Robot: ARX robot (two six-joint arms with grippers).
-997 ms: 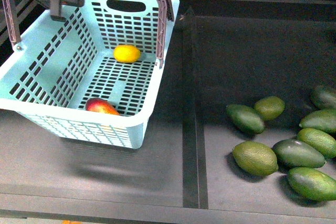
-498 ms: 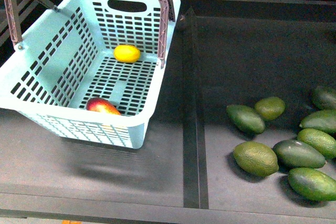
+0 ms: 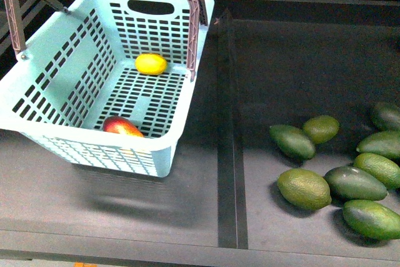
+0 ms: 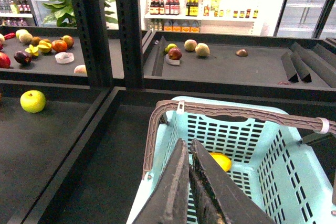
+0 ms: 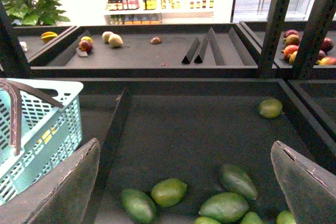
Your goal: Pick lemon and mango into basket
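Basket [image 3: 164, 149] sits on the left part of the shelf [image 3: 156, 198], left of the divider strip [image 3: 226, 154]. Lemon [image 3: 151, 64] lies in the basket at its far wall. Mango [image 3: 121, 127] lies in the basket against the near wall. Avocados [image 3: 304, 188] lie clustered right of the divider, toward the shelf's near right corner.

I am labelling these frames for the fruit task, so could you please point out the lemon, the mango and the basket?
lemon [image 3: 151, 64], front view, middle of its yellow skin.
mango [image 3: 120, 127], front view, visible red top above the near wall.
basket [image 3: 112, 149], front view, near slotted wall.
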